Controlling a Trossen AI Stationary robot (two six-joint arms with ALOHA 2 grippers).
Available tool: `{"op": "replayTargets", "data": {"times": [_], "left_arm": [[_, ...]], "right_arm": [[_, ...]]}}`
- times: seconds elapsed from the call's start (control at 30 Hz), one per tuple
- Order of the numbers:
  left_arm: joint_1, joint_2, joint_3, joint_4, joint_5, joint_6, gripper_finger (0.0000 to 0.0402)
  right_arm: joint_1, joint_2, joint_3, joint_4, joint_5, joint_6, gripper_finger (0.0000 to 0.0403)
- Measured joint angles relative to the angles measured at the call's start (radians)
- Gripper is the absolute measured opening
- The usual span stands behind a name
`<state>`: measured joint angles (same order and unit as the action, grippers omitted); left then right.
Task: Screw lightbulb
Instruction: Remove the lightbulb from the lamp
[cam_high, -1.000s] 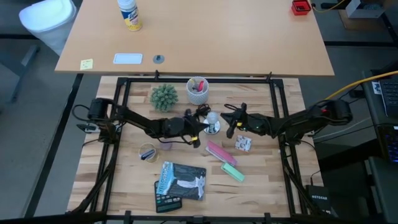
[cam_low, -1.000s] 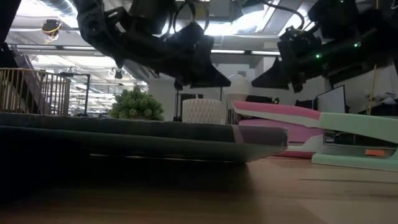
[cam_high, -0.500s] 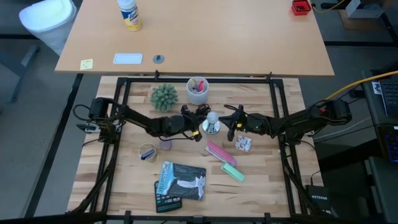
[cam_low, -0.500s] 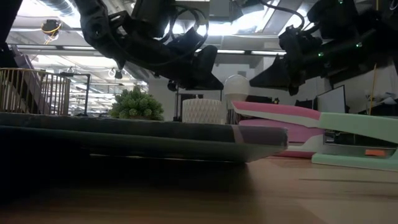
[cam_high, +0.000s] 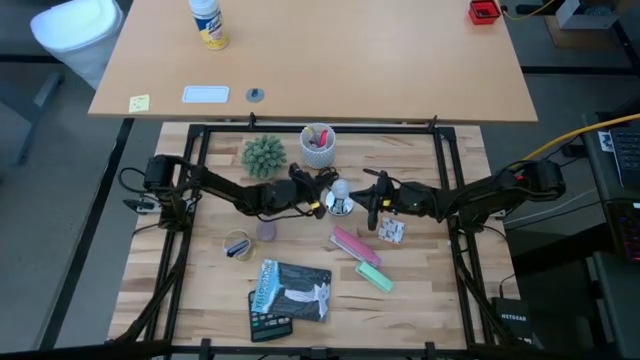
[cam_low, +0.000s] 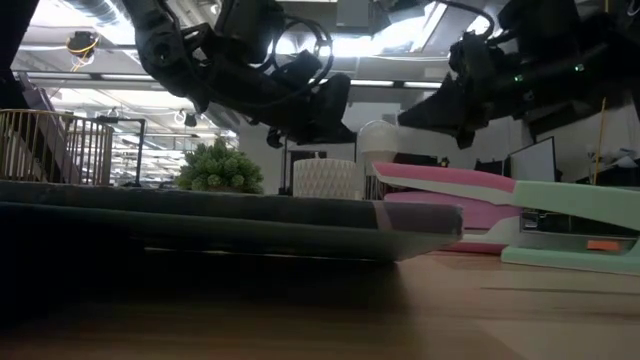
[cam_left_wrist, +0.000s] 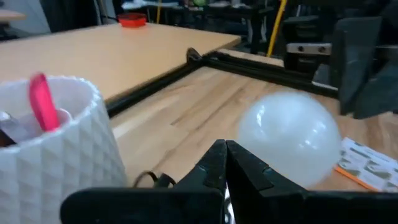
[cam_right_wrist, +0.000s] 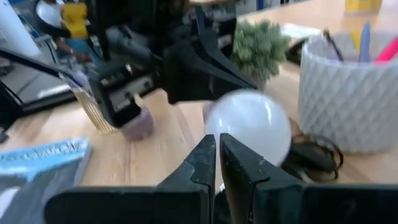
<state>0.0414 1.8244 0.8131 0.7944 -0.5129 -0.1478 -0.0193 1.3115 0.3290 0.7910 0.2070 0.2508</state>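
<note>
We are holding our left gripper (cam_high: 318, 199) with its fingers pressed together just beside the lightbulb (cam_high: 340, 190), which is standing upright on the surface (cam_high: 420, 290) between our two grippers. We are keeping our right gripper (cam_high: 368, 201) closed too, gripping nothing, just on the bulb's other side. Beyond both grippers, the white cup of pens (cam_high: 318, 146) is sitting near the bulb.
</note>
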Motion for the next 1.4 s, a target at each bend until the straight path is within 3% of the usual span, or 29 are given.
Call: {"op": "replayTargets", "data": {"times": [0.17,0.43,0.57,1.13,1.3,1.4], "left_arm": [[-0.02,-0.043,0.0,0.006,-0.007,0.05,0.0],[-0.101,-0.075,0.0,-0.005,0.018,0.077,0.0],[-0.124,-0.066,0.0,-0.053,0.067,0.082,0.0],[-0.058,0.002,-0.001,-0.032,0.065,0.045,0.0],[-0.056,0.002,-0.001,-0.031,-0.027,0.045,0.0],[-0.055,0.002,0.001,-0.024,-0.074,0.046,0.0]], "right_arm": [[0.0,-0.019,0.0,0.072,0.009,-0.046,0.0028],[-0.001,-0.044,0.0,0.053,0.195,-0.076,0.0028],[-0.001,-0.02,0.0,0.022,0.228,-0.076,0.0028],[-0.003,0.131,0.058,0.021,0.176,-0.032,0.0028],[0.001,0.131,0.058,-0.004,0.162,0.001,0.0028],[0.018,0.134,0.059,-0.023,0.09,0.007,0.0028]]}}
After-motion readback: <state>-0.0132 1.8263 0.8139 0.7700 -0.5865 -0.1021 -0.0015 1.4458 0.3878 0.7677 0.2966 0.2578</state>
